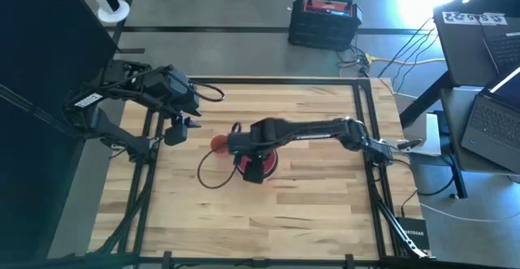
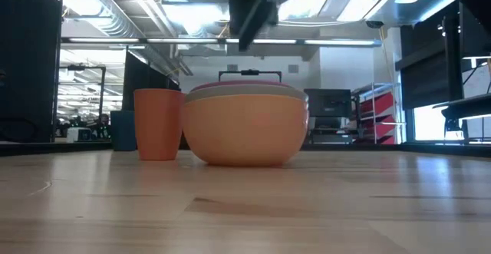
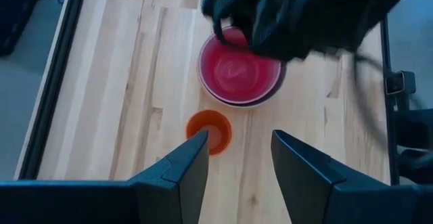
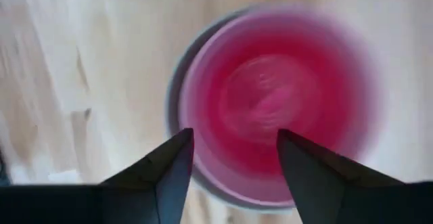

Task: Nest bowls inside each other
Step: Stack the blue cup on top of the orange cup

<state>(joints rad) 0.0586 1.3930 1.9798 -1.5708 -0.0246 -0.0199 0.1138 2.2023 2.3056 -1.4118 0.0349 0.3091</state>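
A stack of nested bowls rests on its base at the middle of the table: an orange one outermost, a whitish rim above it, and a pink-red bowl innermost and on top. My right gripper hangs open just above the pink-red bowl, pointing down and clear of the stack. From the high view it covers most of the stack. My left gripper waits open, raised over the table's far left.
An orange cup stands upright just left of the stack. Black frame rails run along the table's left and right sides. A cable on my right arm loops above the wood near the stack. Bare wood lies toward the near edge.
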